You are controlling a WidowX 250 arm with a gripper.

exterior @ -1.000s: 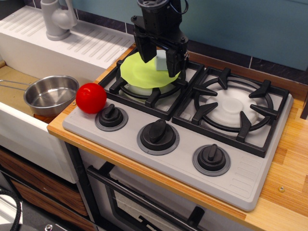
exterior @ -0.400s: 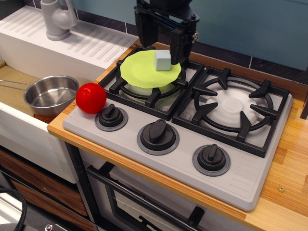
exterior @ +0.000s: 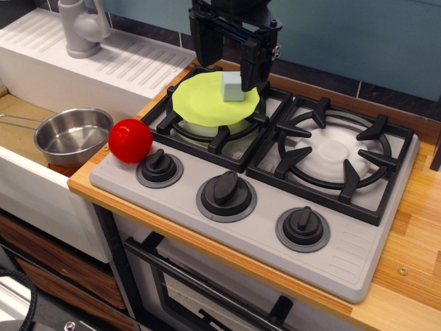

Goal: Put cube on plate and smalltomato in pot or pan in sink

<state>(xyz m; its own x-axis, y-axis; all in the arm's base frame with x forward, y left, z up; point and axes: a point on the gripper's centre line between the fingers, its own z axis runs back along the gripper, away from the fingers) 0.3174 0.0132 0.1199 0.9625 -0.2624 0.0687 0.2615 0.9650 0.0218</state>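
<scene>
Now hovering open-jawed gripper (exterior: 230,61) over cube (exterior: 233,86) on plate (exterior: 214,101); tomato (exterior: 130,141) lying at seven o'clock.

A pale grey-blue cube (exterior: 233,86) sits flat near the 2 o'clock edge of the thin lime-green plate (exterior: 204,102), which rests on the left burner's grate. The glossy red smalltomato (exterior: 130,140) lies on the stove's front-left corner, at about 8 o'clock from the plate. At 9 o'clock from it, the empty, upright shiny steel pan (exterior: 72,134) sits in the white sink (exterior: 27,190), handle pointing left.
</scene>
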